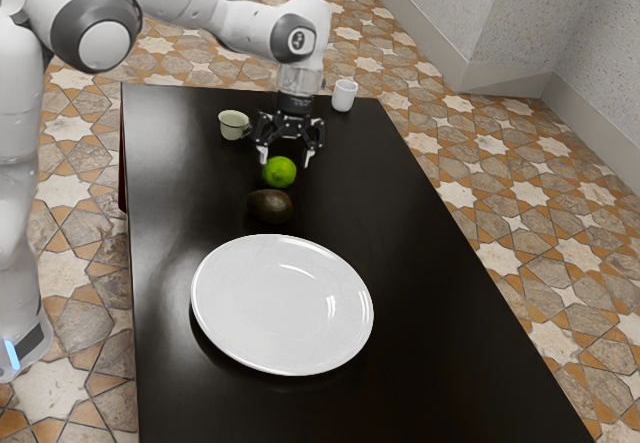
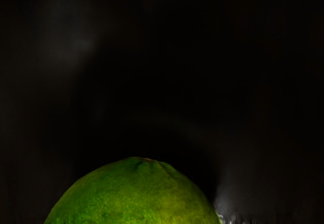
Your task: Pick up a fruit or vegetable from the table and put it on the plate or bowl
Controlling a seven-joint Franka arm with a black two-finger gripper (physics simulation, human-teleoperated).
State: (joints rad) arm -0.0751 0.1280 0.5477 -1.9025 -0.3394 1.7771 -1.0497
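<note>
A green lime (image 1: 280, 171) lies on the dark table (image 1: 430, 293), and the wrist view shows the lime (image 2: 134, 193) just under my hand. My gripper (image 1: 287, 153) hangs directly above and slightly behind it, open, with the fingers spread and nothing between them. A dark avocado (image 1: 270, 205) rests just in front of the lime. A large white plate (image 1: 282, 303) sits nearer the table's front, with nothing on it.
A small green-rimmed cup (image 1: 233, 124) stands at the back of the table, to the exterior view's left of my gripper. A white cup (image 1: 344, 94) stands at the far back edge. Tiled floor surrounds the table.
</note>
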